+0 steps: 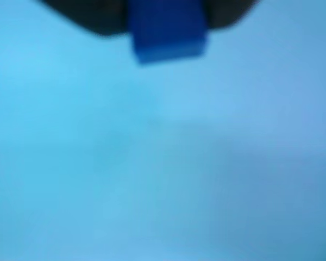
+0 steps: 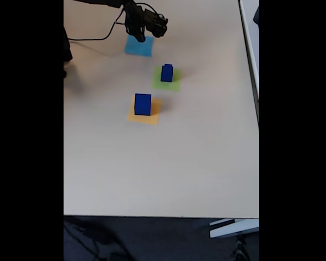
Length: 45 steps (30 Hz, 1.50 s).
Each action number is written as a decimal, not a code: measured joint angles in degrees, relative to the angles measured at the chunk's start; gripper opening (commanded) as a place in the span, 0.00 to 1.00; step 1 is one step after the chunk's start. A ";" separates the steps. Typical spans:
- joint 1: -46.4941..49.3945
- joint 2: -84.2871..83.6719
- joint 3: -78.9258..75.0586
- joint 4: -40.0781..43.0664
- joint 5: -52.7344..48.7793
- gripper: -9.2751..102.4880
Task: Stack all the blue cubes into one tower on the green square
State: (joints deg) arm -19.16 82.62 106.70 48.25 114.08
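We see the claw (image 2: 140, 37) pinching a small blue cube (image 1: 167, 33) over the light-blue square (image 2: 139, 47); green square (image 2: 167, 81) lies down-right in fixed view.

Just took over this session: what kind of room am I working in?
Probably an office or lab: a plain pale table, dark carpet-like floor below its edge, and blue cubes on coloured paper squares. The gripper holds a small cube.

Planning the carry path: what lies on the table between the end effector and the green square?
In the fixed view, only bare table separates the end effector, over the light-blue square, from the green square, which bears a blue cube.
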 measured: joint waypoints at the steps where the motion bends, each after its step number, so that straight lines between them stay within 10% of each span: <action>1: 0.09 0.00 0.00 0.35 -0.35 0.10; 45: 1.23 -2.72 -1.23 1.41 -3.60 0.12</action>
State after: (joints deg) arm -17.93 79.89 105.47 49.66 110.48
